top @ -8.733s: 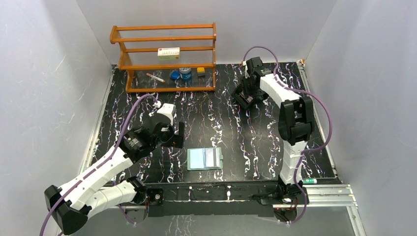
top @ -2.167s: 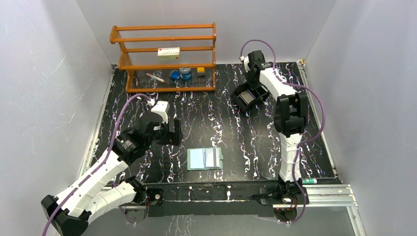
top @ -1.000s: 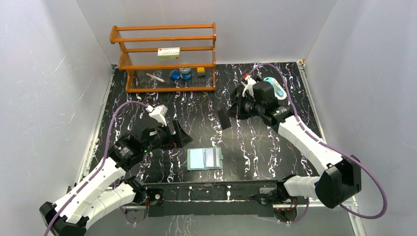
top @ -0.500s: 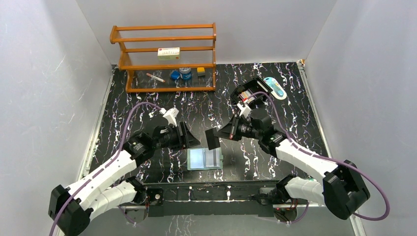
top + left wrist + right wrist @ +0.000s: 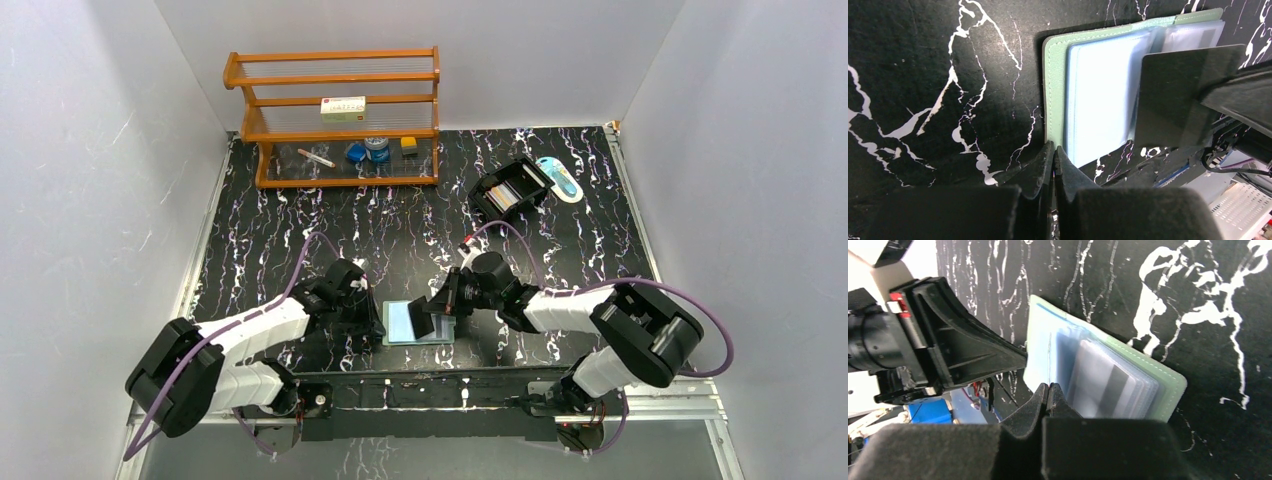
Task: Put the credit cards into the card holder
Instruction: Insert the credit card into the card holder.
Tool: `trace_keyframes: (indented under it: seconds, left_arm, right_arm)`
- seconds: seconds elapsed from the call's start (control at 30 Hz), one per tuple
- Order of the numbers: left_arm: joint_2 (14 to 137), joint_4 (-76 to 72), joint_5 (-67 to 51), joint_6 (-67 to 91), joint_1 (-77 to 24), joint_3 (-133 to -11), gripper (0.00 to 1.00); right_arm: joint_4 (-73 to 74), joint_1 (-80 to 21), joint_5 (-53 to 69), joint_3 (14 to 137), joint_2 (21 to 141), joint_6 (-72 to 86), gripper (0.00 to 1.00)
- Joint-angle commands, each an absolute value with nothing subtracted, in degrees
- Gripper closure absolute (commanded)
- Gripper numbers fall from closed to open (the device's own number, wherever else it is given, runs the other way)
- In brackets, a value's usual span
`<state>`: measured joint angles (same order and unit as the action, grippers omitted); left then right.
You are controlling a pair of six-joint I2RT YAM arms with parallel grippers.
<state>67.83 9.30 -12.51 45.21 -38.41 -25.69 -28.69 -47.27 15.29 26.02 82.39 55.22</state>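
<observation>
The teal card holder (image 5: pixel 400 320) lies open near the table's front edge, its pale blue pockets (image 5: pixel 1098 95) facing up. My right gripper (image 5: pixel 438 308) is shut on a dark credit card (image 5: pixel 1178 90), held on edge over the holder's right half; in the right wrist view the card shows only as a thin line (image 5: pixel 1049 360) above the gripper (image 5: pixel 1049 386). My left gripper (image 5: pixel 1054 148) is shut, its tips touching the holder's left cover (image 5: pixel 1054 65). Other credit cards (image 5: pixel 508 192) stand in a black box at the back right.
The black compartmented box (image 5: pixel 490 200) sits far right of centre. A wooden shelf rack (image 5: pixel 335 115) with small items stands at the back left. A teal-and-white object (image 5: pixel 558 178) lies beside the box. The metal rail (image 5: pixel 660 395) runs along the front edge.
Both arms came down and forward to the card holder. The left gripper closed at the holder's left edge. The right gripper carried the dark card to the holder.
</observation>
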Motion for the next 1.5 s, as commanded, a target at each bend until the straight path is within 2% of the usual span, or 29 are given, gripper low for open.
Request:
trace_keyframes:
  seconds: [0.0, 0.47, 1.0, 1.47]
  left_arm:
    - [69.1, 8.1, -11.9, 44.2, -38.2, -25.2, 1.00]
    - [67.8, 9.2, -11.0, 44.4, -38.2, -24.4, 1.00]
    - [67.4, 8.1, -12.3, 44.6, -38.2, -23.8, 1.00]
    - [66.5, 8.0, -12.4, 45.0, -38.2, -23.3, 1.00]
  right_arm:
    - [-34.2, -47.5, 14.4, 25.1, 83.4, 53.5, 1.00]
    - [-29.7, -47.4, 10.5, 23.2, 77.5, 55.3, 1.00]
    - [-28.4, -47.4, 8.4, 22.7, 79.4, 56.2, 1.00]
    - [-35.1, -47.5, 11.0, 21.4, 83.6, 58.9, 1.00]
